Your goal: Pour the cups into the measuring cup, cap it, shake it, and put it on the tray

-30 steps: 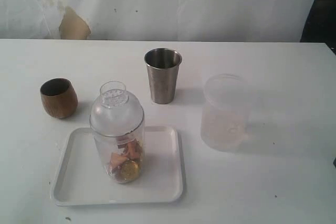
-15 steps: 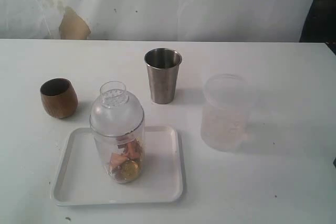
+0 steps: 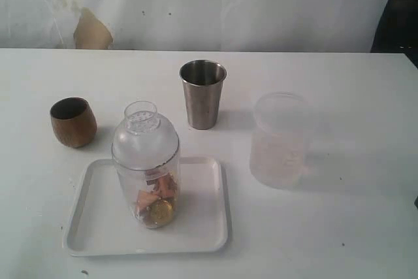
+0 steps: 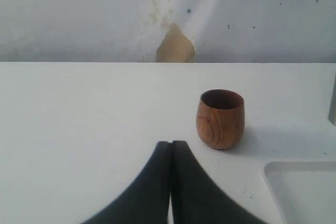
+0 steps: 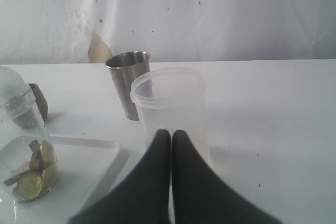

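Observation:
The measuring cup stands upright on the white tray, with the clear domed cap on it and coins and orange pieces inside. The wooden cup sits left of the tray, the steel tumbler behind it, the frosted plastic cup to the right. Neither gripper shows in the exterior view. My left gripper is shut and empty, near the wooden cup. My right gripper is shut and empty, in front of the frosted cup; the measuring cup and tumbler show too.
A white table carries everything, with a white wall behind bearing a tan patch. A dark object stands at the far right edge. The tray's corner shows in the left wrist view.

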